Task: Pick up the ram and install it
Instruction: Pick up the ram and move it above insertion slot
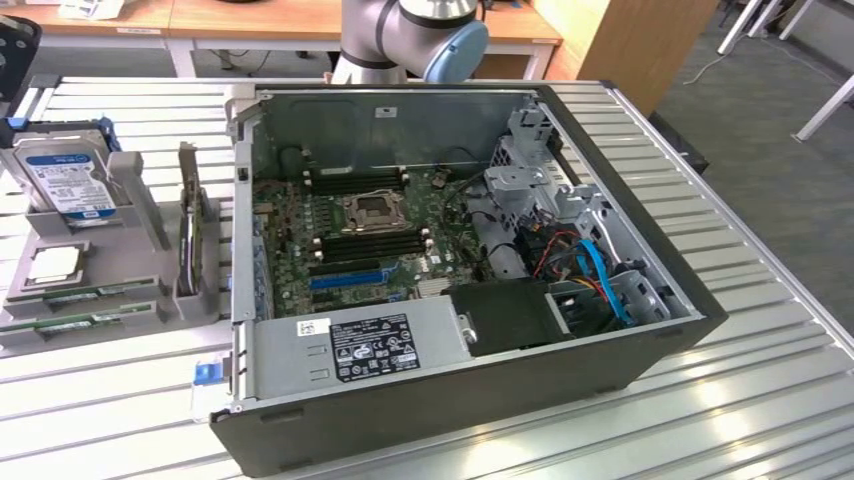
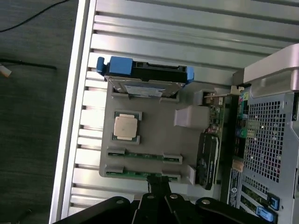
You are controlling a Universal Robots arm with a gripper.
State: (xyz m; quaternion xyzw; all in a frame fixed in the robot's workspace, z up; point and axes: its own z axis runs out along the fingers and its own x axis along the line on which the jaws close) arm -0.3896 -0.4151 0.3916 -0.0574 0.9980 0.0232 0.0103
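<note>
My gripper (image 2: 159, 181) covers the right part of the ram (image 2: 133, 174) at the tray's (image 2: 156, 137) edge, but does not grip it.

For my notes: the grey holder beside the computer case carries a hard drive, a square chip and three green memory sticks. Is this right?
Not quite. The wrist view shows the grey holder with two green sticks, not three: a first memory stick and a second memory stick. The hard drive and square chip are there as you say.
</note>
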